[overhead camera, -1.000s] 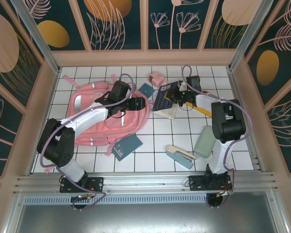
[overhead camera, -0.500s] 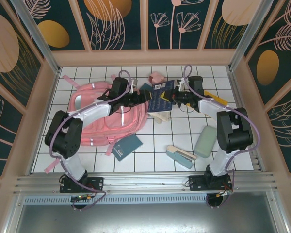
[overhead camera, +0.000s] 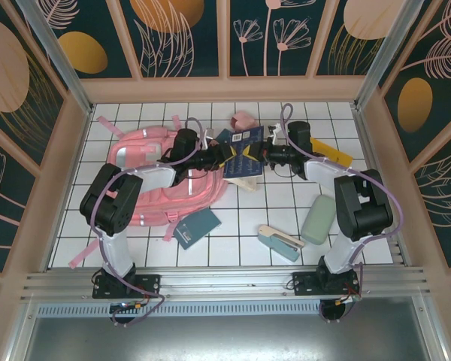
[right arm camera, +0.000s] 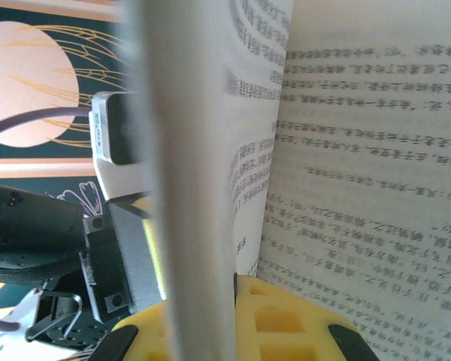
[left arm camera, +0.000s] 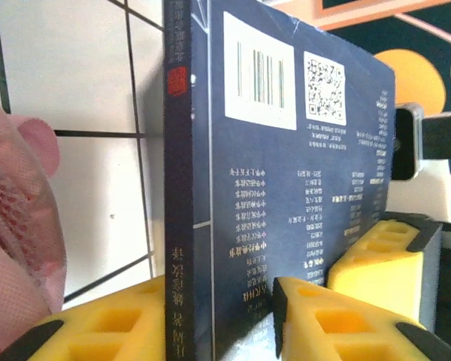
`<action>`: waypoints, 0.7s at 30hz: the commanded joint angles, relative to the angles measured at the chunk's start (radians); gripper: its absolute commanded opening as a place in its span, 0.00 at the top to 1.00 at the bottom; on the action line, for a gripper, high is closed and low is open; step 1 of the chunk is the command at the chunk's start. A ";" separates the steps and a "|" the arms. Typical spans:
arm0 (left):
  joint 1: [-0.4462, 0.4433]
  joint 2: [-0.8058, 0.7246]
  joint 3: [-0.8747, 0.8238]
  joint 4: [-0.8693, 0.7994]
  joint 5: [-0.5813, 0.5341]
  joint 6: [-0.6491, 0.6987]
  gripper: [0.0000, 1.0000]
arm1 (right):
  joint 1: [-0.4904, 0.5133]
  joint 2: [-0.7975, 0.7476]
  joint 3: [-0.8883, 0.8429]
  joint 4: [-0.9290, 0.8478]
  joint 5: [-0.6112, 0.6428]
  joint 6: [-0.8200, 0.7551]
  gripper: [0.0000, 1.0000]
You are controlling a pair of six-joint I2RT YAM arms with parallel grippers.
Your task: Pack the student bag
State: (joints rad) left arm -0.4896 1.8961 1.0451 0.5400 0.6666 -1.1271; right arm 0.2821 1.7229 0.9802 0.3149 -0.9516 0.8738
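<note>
**Left gripper**: we are logging it as closing on the dark blue book. Its yellow fingers are closing in on either side of the spine edge, and the barcode cover is facing its wrist camera.

**Right gripper**: we are logging it as clenched on the same book from the 3 o'clock side. It is pinching what looks like a cover or a few leaves, with printed pages fanning open beside it.

**Book:** it is hanging upright between the two grippers, toward 12 o'clock from the middle of the bench.

**Student bag**: it is lying flat at the bench's 9 o'clock side, with its 3 o'clock edge just beside the book. We cannot tell whether its mouth is open.

**Unpacked items:**
- a teal notebook at the bag's 5 o'clock corner
- a stapler and a green case toward 4 o'clock
- a small pink pouch at 12 o'clock

**Step in hand:** we are judging this to be a handover of the book from right to left.

**Next move:** the right gripper needs to let go cleanly once the left has hold. The left gripper then needs to swing the book toward 9 o'clock and into the bag's opening without the loose pages snagging.
</note>
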 commanded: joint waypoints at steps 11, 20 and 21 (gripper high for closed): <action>0.007 -0.043 -0.042 0.163 0.054 -0.057 1.00 | 0.002 -0.070 -0.002 -0.090 0.097 -0.086 0.93; 0.034 -0.207 -0.037 0.056 0.030 0.025 1.00 | 0.003 -0.152 0.002 -0.242 0.274 -0.124 0.27; 0.034 -0.223 -0.036 0.054 0.032 0.023 1.00 | 0.002 -0.159 -0.014 -0.213 0.260 -0.101 0.23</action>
State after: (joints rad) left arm -0.4625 1.7443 1.0039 0.5781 0.6804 -1.1378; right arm 0.2813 1.6047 0.9749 0.0963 -0.7242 0.7666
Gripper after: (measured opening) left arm 0.111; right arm 0.761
